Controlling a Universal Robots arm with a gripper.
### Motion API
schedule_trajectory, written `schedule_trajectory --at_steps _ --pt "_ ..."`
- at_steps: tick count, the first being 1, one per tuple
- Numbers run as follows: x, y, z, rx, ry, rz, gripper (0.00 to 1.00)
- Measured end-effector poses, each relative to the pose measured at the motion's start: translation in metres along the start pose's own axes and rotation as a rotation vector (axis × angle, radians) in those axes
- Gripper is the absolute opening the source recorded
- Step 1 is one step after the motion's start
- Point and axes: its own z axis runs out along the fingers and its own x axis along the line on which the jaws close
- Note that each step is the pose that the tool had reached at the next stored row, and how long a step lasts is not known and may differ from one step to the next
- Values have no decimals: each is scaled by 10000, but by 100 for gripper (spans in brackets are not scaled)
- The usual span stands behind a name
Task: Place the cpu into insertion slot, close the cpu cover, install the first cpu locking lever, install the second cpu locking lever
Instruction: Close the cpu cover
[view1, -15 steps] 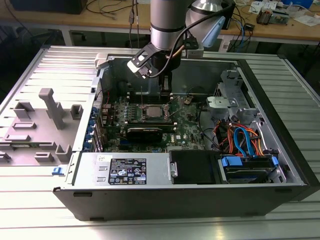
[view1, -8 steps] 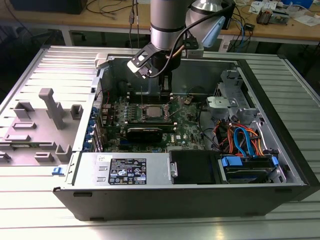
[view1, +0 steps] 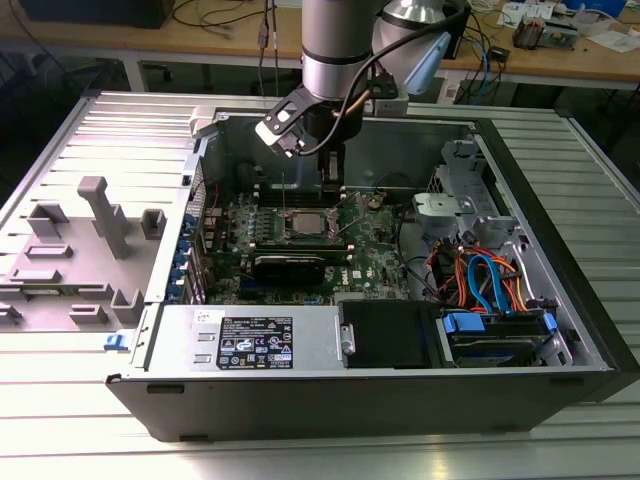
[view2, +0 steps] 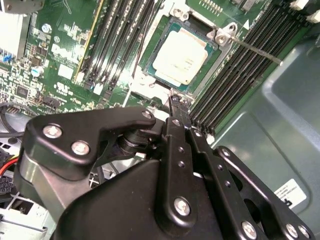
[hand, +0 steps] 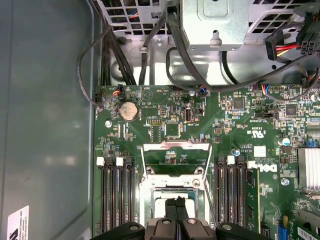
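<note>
The cpu lies flat in the insertion slot on the green board, its silver top facing up. In the first wrist view the cpu cover stands raised beyond the slot, with the board visible through its window. My gripper hangs just above the near edge of the cpu, fingers pressed together with nothing between them. A thin metal locking lever sticks out free from one corner of the slot. In the exterior view the gripper sits inside the open case, above the slot.
Long black memory slots flank the socket on both sides. Cables and a metal drive cage crowd the exterior view's right. A silver-grey power supply lines the near case wall. A grey fixture stands outside on the left.
</note>
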Motion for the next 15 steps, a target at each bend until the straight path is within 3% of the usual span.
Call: schedule_trajectory --at_steps 3,8,13,15 --pt "-1 70 3 1 0 -2 11" --pt "-1 91 -21 6 0 -1 11" --pt "-1 259 -28 10 -1 0 11" --pt "0 290 -39 11 0 -1 11"
